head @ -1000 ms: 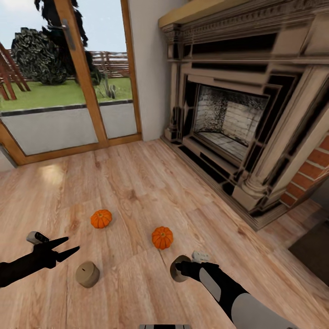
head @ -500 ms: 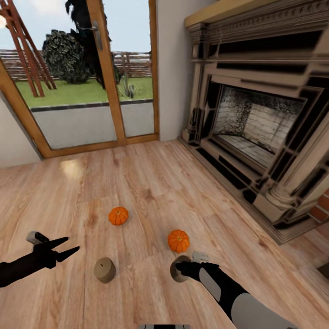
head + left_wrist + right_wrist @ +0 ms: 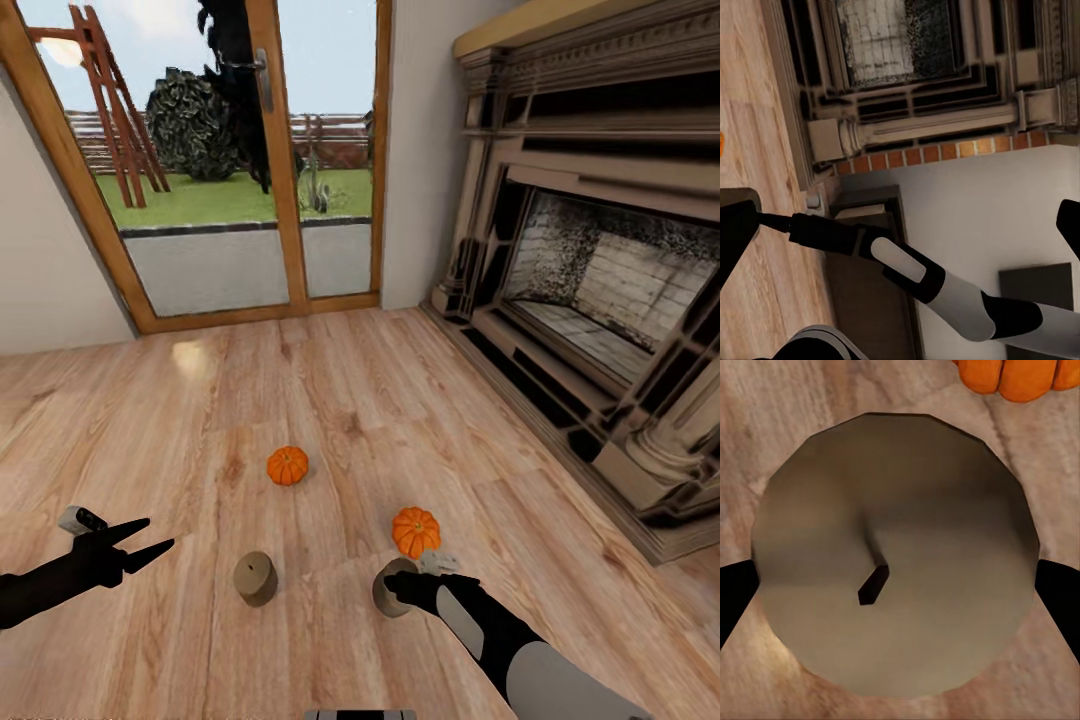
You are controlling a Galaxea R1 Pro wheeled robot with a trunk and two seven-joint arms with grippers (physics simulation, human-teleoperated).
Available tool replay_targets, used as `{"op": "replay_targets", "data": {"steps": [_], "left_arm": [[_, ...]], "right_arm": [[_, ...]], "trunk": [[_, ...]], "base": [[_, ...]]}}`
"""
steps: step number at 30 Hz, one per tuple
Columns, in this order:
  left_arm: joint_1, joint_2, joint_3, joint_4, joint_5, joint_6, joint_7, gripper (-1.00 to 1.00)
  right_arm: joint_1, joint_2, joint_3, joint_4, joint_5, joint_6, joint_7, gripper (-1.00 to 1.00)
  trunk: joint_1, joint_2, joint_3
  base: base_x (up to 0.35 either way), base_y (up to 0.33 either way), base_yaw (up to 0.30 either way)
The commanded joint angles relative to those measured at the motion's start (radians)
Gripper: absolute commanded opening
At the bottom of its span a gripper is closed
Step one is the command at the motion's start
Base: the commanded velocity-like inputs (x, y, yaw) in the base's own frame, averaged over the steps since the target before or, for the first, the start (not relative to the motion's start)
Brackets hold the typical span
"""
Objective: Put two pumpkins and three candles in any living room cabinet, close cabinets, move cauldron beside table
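Two small orange pumpkins lie on the wood floor, one (image 3: 287, 465) near the middle and one (image 3: 415, 531) just beyond my right hand. A tan candle (image 3: 255, 578) stands upright on the floor between my arms. My right gripper (image 3: 392, 590) is shut on a second tan candle (image 3: 383, 597); the right wrist view shows its round top and dark wick (image 3: 874, 585) with a fingertip (image 3: 735, 592) at each side, and a pumpkin (image 3: 1020, 375) beyond it. My left gripper (image 3: 145, 540) hangs open and empty above the floor, left of the loose candle.
A large stone fireplace (image 3: 600, 270) with a raised hearth runs along the right side. Glass patio doors (image 3: 250, 180) in a wood frame stand at the back. Bare wood floor (image 3: 330, 380) stretches between them.
The camera has turned left, so the pumpkins, loose candle and fireplace slid right in the picture. Both arms keep their pose, and the held candle stays in the right gripper.
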Motion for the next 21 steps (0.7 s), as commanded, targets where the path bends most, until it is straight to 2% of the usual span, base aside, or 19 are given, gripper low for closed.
{"op": "replay_targets", "data": {"steps": [1,5,6,10,14,20,21], "left_arm": [[0.0,0.0,-0.001,0.0,0.0,0.011,-0.003,1.0],[0.0,0.001,0.0,0.0,0.0,0.011,-0.003,1.0],[0.0,0.001,0.0,0.0,0.0,0.011,-0.003,1.0],[0.0,0.0,0.0,0.0,0.0,0.011,-0.003,1.0],[0.0,0.001,0.0,0.0,0.0,0.011,-0.003,1.0],[0.0,0.002,0.001,0.0,0.0,0.011,-0.003,1.0],[0.0,0.002,0.001,0.0,-0.001,0.011,-0.003,1.0]], "right_arm": [[-0.001,-0.001,0.006,-0.002,-0.008,0.003,-0.006,-1.0],[-0.001,-0.003,0.006,-0.017,-0.009,0.003,-0.004,-1.0],[-0.001,-0.005,0.005,-0.139,-0.017,0.04,-0.003,-1.0],[-0.001,-0.002,-0.001,-0.222,-0.021,0.137,-0.003,-1.0],[-0.001,-0.002,-0.007,-0.258,-0.024,0.162,-0.001,-1.0],[-0.001,-0.004,-0.013,-0.473,-0.028,0.246,-0.005,-1.0],[-0.001,-0.004,-0.033,-0.52,-0.029,0.26,-0.007,-1.0]], "trunk": [[0.0,0.0,-0.001],[0.0,0.0,-0.001],[0.0,0.0,-0.001],[0.0,0.0,-0.001],[0.0,0.0,-0.001],[0.0,0.0,-0.001],[0.0,0.0,-0.001]], "base": [[0.0,0.0,0.044],[0.0,0.0,0.011],[0.0,0.0,0.0],[0.0,0.0,0.0],[0.0,0.0,0.0],[0.0,0.0,0.0],[0.0,0.0,0.0]]}}
